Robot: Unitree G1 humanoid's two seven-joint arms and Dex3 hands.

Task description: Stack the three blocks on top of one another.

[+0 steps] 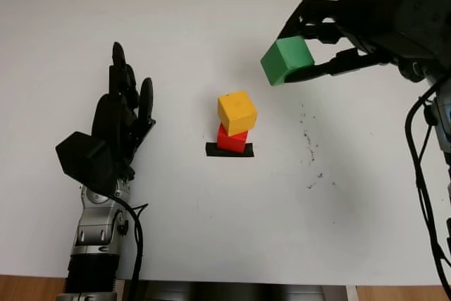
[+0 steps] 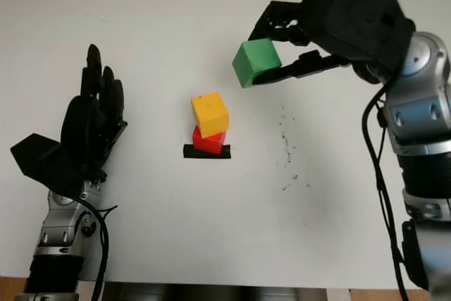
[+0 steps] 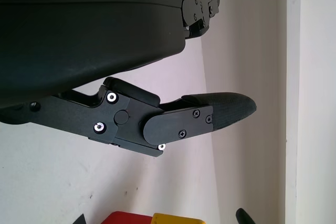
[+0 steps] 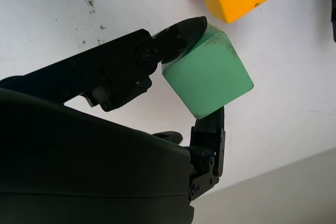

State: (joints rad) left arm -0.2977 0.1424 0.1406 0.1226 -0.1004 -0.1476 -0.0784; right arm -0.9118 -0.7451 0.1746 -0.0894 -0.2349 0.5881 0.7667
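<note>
The left hand [image 1: 116,128] is open over the table's [image 1: 211,244] left; mid-table, the yellow block [image 1: 237,111] tops the red block [image 1: 232,139]; beyond and to their right, the raised right hand [image 1: 320,51] grips the green block [image 1: 286,60]

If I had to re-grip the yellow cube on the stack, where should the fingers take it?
Probably from above, on two opposite side faces of the yellow cube. It sits skewed atop the smaller red cube, so a sideways push could topple it.
</note>
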